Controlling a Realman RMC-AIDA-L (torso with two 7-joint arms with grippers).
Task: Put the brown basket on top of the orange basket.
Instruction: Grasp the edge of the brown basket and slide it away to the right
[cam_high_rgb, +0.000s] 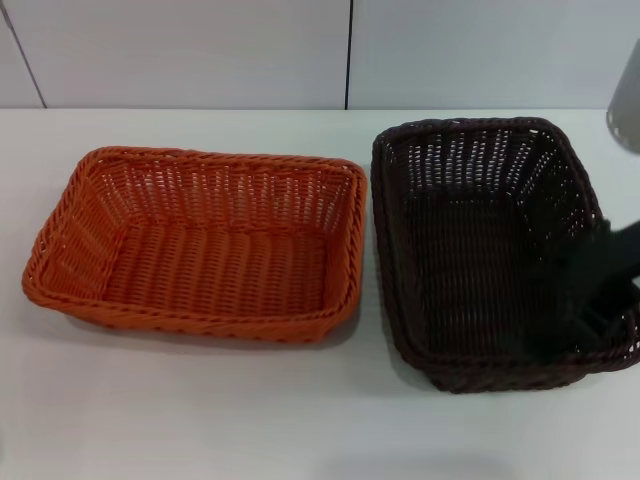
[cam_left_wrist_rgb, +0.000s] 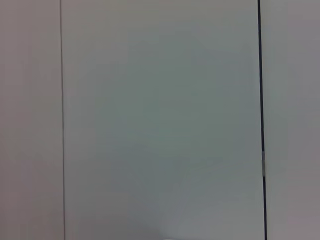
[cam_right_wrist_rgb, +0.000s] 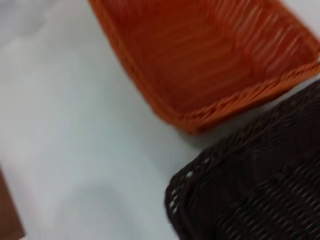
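Right gripper (cam_high_rgb: 600, 290) reaches down inside the brown basket (cam_high_rgb: 470, 250) at its right wall; finger state cannot be told. Beside it, away from the gripper, sits the orange basket (cam_high_rgb: 200, 240), both rectangular open-weave wicker with braided rims

No readable text, label, brand, number or sign in any view, none on the orange basket (cam_high_rgb: 200, 240), none on the brown basket (cam_high_rgb: 480, 250), none on the counter (cam_high_rgb: 200, 410)
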